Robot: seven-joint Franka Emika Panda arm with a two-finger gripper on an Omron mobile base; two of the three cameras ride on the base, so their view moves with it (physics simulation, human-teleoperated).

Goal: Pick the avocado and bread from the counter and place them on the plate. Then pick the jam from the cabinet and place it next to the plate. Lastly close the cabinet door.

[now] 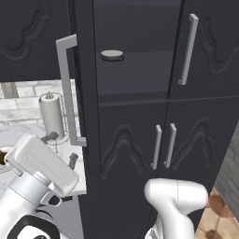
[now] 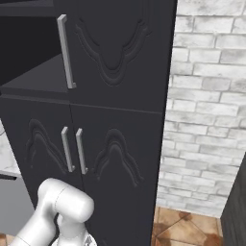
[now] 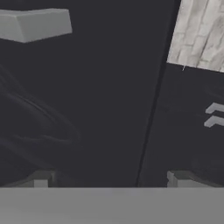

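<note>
The tall black cabinet (image 1: 135, 135) has its left upper door (image 1: 85, 93) swung out towards me, seen edge-on, with the long grey bar handle (image 1: 66, 88) facing left. My gripper (image 1: 62, 148) is open and empty, just left of the handle's lower end. In the hand view my gripper (image 3: 111, 179) faces the carved door panel (image 3: 87, 109), and the handle (image 3: 35, 24) crosses the top left. A small flat grey disc (image 1: 112, 55) lies on the open shelf; I cannot tell whether it is the jam. The marble counter (image 1: 14, 133) lies left of the cabinet. The plate, with brown food on it, is partly hidden behind my gripper.
A paper towel holder (image 1: 51, 114) stands on the counter behind the open door. The right upper door (image 2: 115, 53) is shut, as are the lower doors with paired handles (image 1: 164, 145). A white brick wall (image 2: 206, 120) and tiled floor (image 2: 187, 226) lie to the right.
</note>
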